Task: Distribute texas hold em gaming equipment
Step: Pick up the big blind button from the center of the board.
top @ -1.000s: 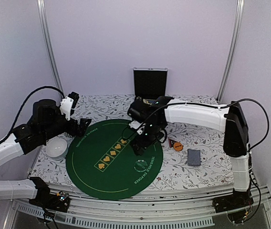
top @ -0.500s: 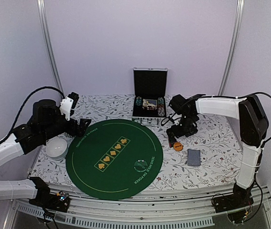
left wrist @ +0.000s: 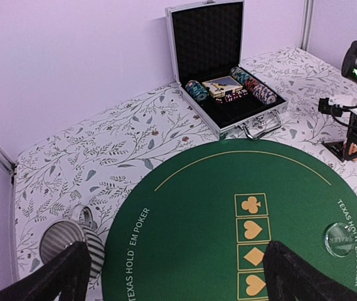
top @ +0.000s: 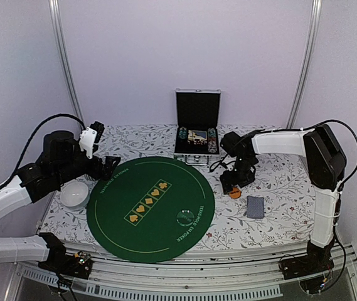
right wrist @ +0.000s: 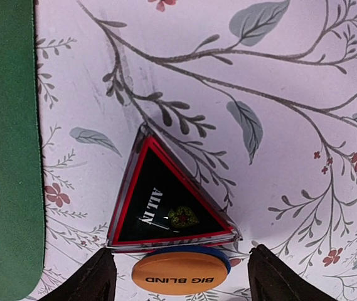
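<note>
While the left gripper (left wrist: 181, 276) hangs wide open, well off at the 9 o'clock side of the green mat (top: 150, 207), it's the right gripper (right wrist: 179, 266) that matters, low over the floral cloth (top: 272, 182) at the mat's 3 o'clock. Its fingers stand apart, nothing held, with the orange disc (right wrist: 179, 279) lying flat between them (a gap on either side). On the wrist camera the red-edged triangle (right wrist: 165, 207) sits at the disc's 12 o'clock, base edge touching it. I'd say a squeeze risks nudging both.
</note>
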`<state>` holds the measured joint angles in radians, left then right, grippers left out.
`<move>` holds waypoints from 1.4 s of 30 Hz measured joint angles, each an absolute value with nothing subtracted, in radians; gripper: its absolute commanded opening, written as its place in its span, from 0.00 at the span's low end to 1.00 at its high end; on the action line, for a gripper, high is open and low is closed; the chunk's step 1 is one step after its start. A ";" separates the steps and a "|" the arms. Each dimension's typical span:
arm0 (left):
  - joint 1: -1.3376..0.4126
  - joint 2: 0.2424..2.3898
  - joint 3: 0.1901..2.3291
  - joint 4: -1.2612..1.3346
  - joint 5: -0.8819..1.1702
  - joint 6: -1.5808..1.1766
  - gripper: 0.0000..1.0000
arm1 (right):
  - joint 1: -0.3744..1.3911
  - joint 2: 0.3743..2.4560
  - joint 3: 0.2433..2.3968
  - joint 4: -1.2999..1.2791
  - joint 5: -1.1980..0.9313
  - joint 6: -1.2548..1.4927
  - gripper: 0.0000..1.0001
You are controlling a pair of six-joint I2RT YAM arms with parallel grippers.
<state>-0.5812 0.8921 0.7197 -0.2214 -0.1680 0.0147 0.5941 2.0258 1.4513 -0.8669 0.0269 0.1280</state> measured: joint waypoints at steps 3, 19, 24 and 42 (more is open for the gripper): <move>-0.581 0.892 0.720 -0.221 -0.166 0.015 0.98 | 0.595 2.026 1.445 -0.869 0.023 0.138 0.74; -0.581 0.892 0.714 -0.221 -0.165 0.015 0.98 | 0.615 2.023 1.408 -0.895 0.012 0.154 0.73; -0.581 0.892 0.712 -0.221 -0.165 0.015 0.98 | 0.615 2.019 1.405 -0.896 0.005 0.143 0.73; -0.581 0.892 0.711 -0.221 -0.165 0.015 0.98 | 0.596 2.042 1.436 -0.895 0.024 0.101 0.41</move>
<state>-0.5812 0.8921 0.7113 -0.2214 -0.1646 0.0147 0.5961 2.0422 1.4364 -0.8948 0.0242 0.1009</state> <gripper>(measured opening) 0.982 0.488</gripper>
